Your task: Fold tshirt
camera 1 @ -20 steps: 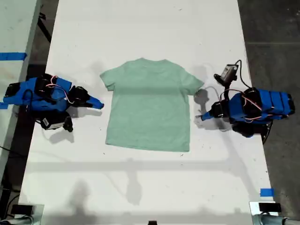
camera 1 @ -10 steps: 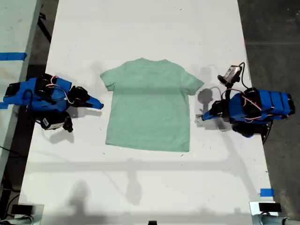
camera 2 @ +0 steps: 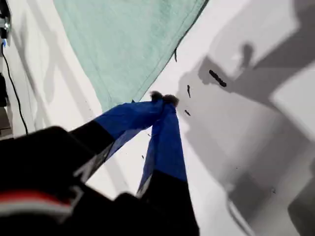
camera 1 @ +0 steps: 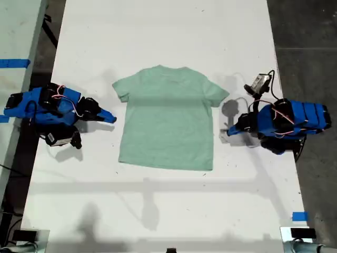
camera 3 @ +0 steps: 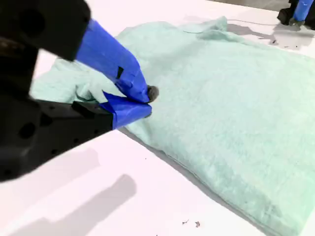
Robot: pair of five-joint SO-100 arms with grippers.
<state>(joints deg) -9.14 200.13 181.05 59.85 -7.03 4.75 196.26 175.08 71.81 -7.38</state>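
Observation:
The pale mint-green tshirt lies flat on the white table, collar toward the far edge, both sleeves spread. My first gripper rests at the exterior view's right, just off the shirt's side edge. In the first wrist view its blue fingers meet, so my first gripper is shut and empty, beside the tshirt. My second gripper is at the exterior view's left, a short gap from the shirt below the sleeve. It is shut with nothing held, in front of the tshirt.
Blue tape marks the table near the exterior view's lower right corner. Another taped surface borders the exterior view's left. Dark floor runs along the exterior view's right. The first arm shows beyond the shirt.
The first arm's wrist has turned slightly, and its camera has shifted a little toward the exterior view's right. The second arm and the tshirt have stayed put.

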